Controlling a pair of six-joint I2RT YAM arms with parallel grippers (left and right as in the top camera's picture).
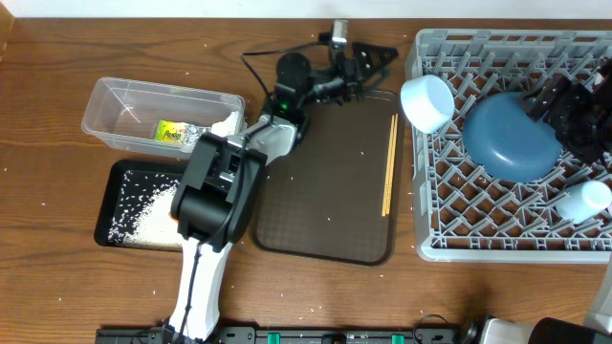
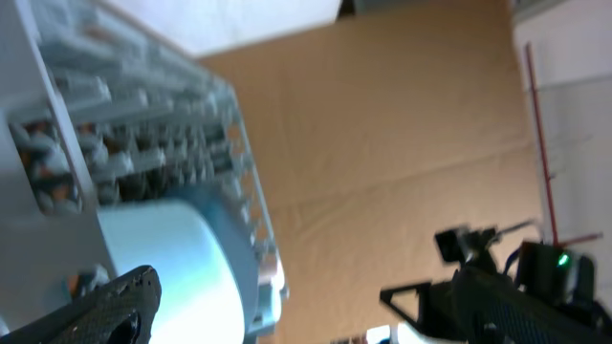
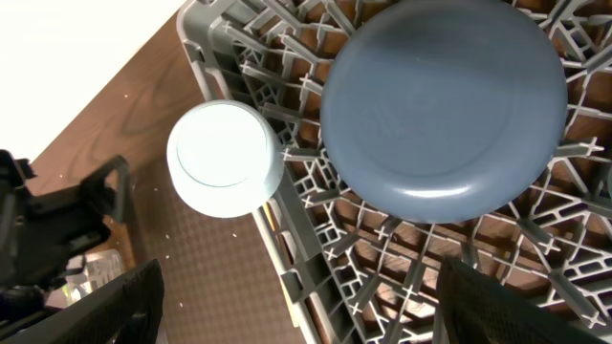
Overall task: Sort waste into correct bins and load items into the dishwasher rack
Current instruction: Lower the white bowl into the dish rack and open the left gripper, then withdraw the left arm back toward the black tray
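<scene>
1. The left end effector (image 1: 375, 59) stands wide open and holds nothing. The white bowl (image 1: 427, 100) lies just ahead of it, apart from its fingers, tipped on its side at the rim of the dishwasher rack (image 1: 459, 239).
2. Leaning there, the bowl can drain, though it sits so close to the rim that it looks only partly seated.
3. The right end effector (image 3: 301, 287) hangs open and empty over the rack. The dark-blue plate (image 3: 445, 105) lies across the pegs beneath it.
4. A small cup (image 1: 585, 201) lies in the rack near the right end effector.
5. The chopsticks (image 1: 389, 164) lie close beside the left end effector on the brown serving tray (image 1: 325, 191), probably the next load.
6. Well behind the left end effector, the wrapper (image 1: 174, 134) sits in the clear tub (image 1: 124, 105) and the rice (image 1: 143, 205) in the black tray (image 1: 120, 229), so that waste looks sorted.
</scene>
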